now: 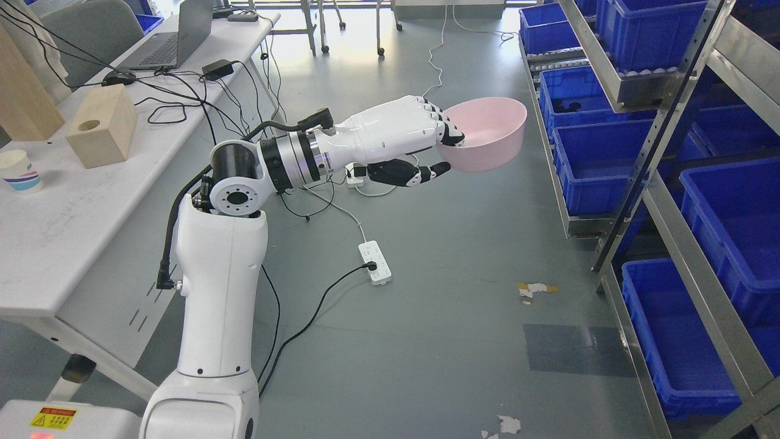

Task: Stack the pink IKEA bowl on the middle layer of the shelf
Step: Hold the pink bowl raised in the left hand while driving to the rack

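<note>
Pink plastic — the bowl [490,134] is hanging in mid-air over the grey floor [439,317], held out toward the metal shelf [664,207] on the right and not touching it. The left hand [426,149] is pinching the bowl's near rim: white fingers [451,131] are curling over the rim into the bowl, and the dark thumb is pressing from below against the outer wall. The bowl is sitting roughly upright, opening upward, tilted slightly toward the camera.

The left arm is rising from the lower left, bending at a black elbow joint and reaching rightward across the frame. The right arm is not showing.

The shelf is carrying blue bins [731,225] on several sloped tiers — the bowl is level with the upper bins, just left of the frame.

On the floor below the arm a white power strip [376,262] is lying with a black cable plugged in. At left, a white surface [73,207] is bearing a wooden block [102,125] with a round hole, a paper cup [19,171], a laptop [170,36] and tangled black cables.
</note>
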